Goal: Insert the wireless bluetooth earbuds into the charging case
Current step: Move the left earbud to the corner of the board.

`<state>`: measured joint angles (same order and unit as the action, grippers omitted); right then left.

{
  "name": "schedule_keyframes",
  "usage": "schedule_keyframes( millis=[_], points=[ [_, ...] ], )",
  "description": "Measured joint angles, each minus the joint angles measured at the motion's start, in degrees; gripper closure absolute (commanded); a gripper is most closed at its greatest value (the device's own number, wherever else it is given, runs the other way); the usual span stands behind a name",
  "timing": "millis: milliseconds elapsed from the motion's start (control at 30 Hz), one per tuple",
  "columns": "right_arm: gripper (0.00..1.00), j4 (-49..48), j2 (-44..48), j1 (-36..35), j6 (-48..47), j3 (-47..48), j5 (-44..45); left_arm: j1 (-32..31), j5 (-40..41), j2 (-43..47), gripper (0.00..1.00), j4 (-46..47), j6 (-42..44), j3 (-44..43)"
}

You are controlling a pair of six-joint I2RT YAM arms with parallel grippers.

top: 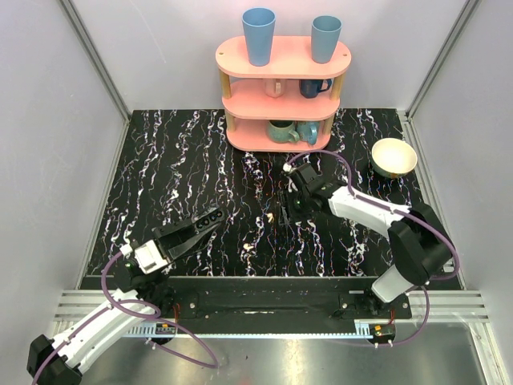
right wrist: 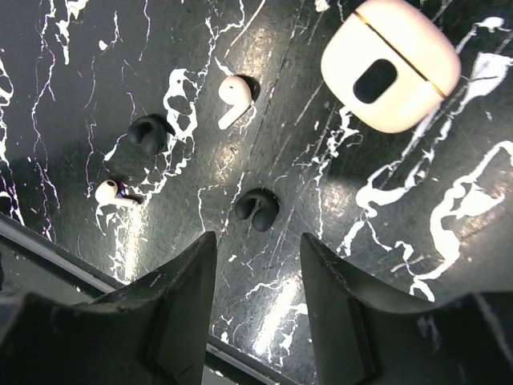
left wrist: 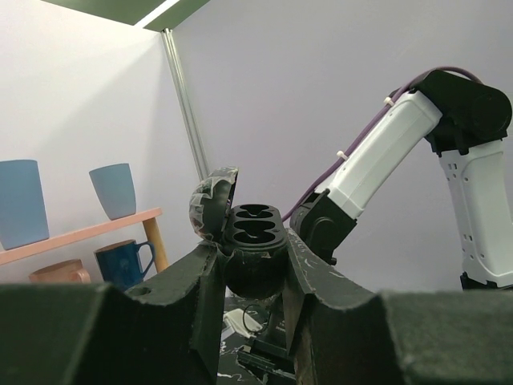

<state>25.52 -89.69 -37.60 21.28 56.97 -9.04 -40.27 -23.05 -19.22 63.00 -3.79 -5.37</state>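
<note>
Right pincer, half open on nothing, hangs over a dark, rounded earbud below-left of the closed, smooth cream charging case; glossy white earbuds lie farther left. Left pincer clamps an open black case, both wells empty. The pick probably wants the jaws centred on the slippery bud and a gentle close.

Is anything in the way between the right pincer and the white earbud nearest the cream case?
Yes. A dark C-shaped piece lies on the table just ahead of the open right pincer, roughly in line with that white earbud. The earbud itself lies uncovered.
</note>
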Motion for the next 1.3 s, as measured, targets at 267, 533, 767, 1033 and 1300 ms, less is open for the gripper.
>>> schedule_keyframes(
  millis=[267,533,767,1033,1300],
  points=[
    [0.53,-1.33,-5.73,0.26,0.17,0.02,-2.78,0.00,-0.02,-0.79,1.00,0.04,0.00,-0.02],
    [0.55,-1.95,-8.17,0.46,0.61,0.04,-4.22,0.00,0.00,-1.16,1.00,0.00,0.00,-0.07],
    [0.55,-3.30,-9.27,0.55,0.83,0.13,-5.49,0.00,0.00,-1.16,1.00,0.00,0.22,-0.07],
    [0.56,-3.52,-9.75,0.59,1.18,0.37,-5.51,0.00,-0.02,-1.16,1.00,-0.02,0.31,-0.07],
    [0.59,-3.76,-9.81,0.96,1.51,0.42,-5.51,0.00,-0.02,-1.16,1.00,-0.04,0.31,-0.07]
  ],
)
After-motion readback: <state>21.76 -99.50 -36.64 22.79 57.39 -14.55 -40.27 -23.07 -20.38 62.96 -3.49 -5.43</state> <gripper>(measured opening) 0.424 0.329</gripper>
